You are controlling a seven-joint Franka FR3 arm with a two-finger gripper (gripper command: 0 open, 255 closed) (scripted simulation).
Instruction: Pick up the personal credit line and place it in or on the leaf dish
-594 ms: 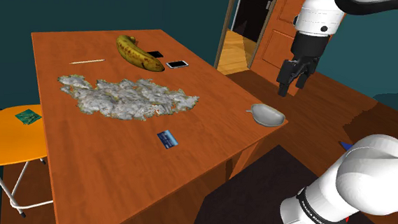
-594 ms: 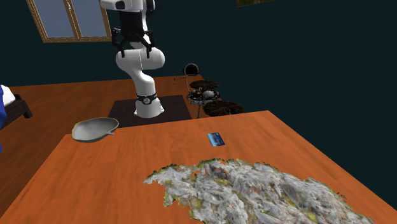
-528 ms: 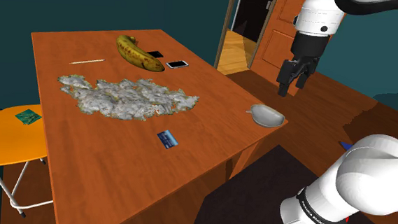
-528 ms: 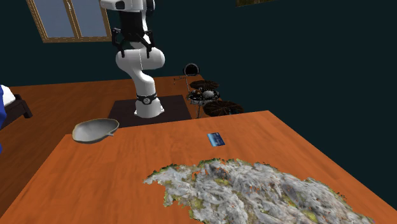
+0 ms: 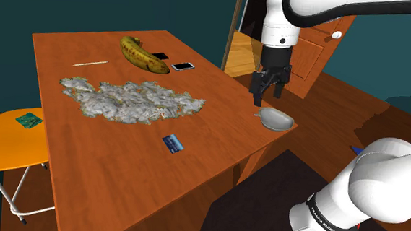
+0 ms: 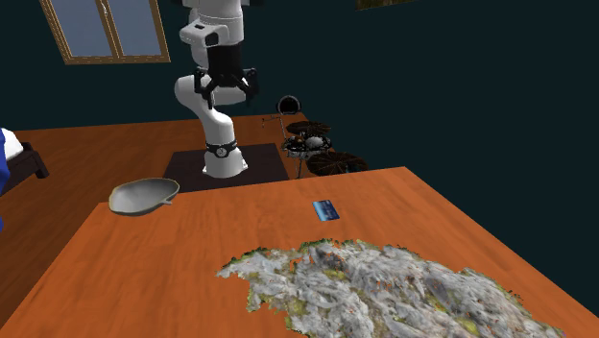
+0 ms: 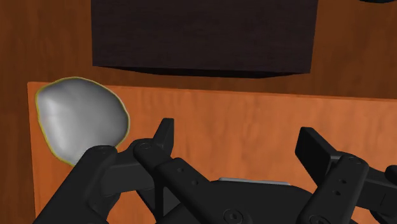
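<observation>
Blue card [image 5: 172, 143] lies on table [image 5: 115, 164]; open fingers [image 7: 164, 135] point down near grey dish [image 5: 276, 120]

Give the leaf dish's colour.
Leaf dish: grey with a thin yellowish rim, best in the wrist view.

One table [image 5: 122, 157] carries one banana [image 5: 138, 53], one blue card [image 5: 173, 143], one grey dish [image 5: 276, 120], one pale crumpled heap [image 5: 129, 102], one thin stick [image 5: 89, 63] and two phones, a dark phone [image 5: 159, 56] and a light phone [image 5: 183, 65]; one orange stool [image 5: 7, 148] bears one green card [image 5: 29, 120]
</observation>
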